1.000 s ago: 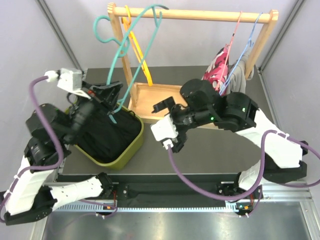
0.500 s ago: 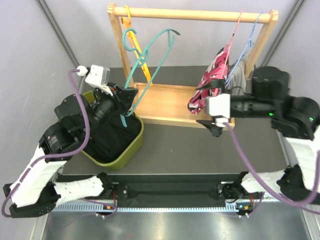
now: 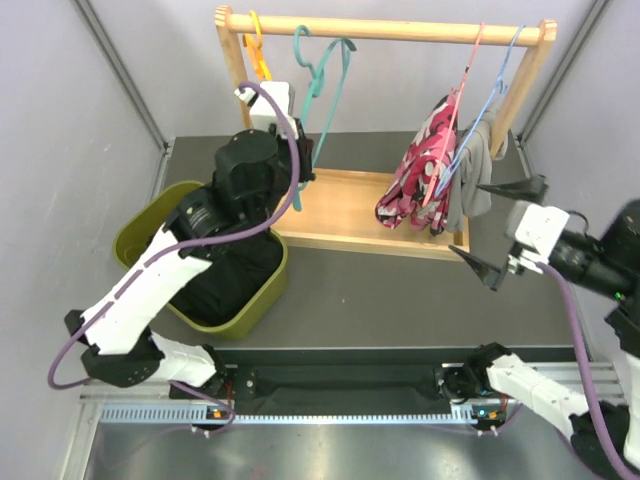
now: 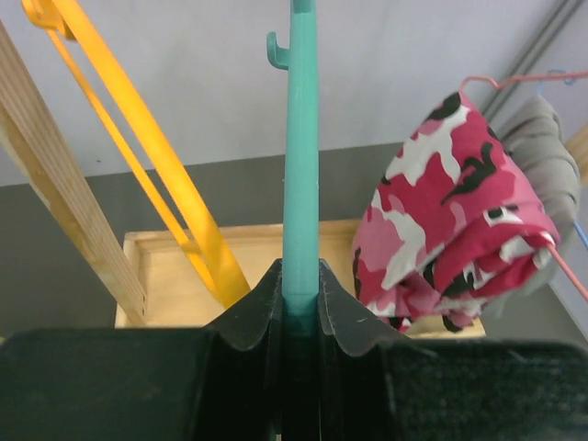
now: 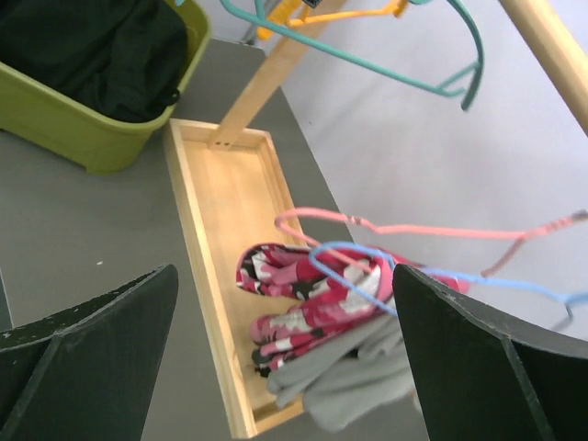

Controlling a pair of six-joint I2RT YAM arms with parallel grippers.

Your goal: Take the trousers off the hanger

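a: where are the trousers (image 3: 215, 285)?
b: in the green bin (image 3: 135, 235). left hand (image 4: 299, 303) clamps the teal hanger (image 4: 300, 138), right hand (image 3: 503, 228) gapes empty. best to hook it fully over the rail (image 3: 400, 30) before releasing.

You've got an olive bin (image 3: 258, 312) by the left edge of the desk (image 3: 380, 300). A wooden rack (image 3: 400, 30) stands along the far edge, with an empty orange hanger (image 3: 260, 60) at its left end.
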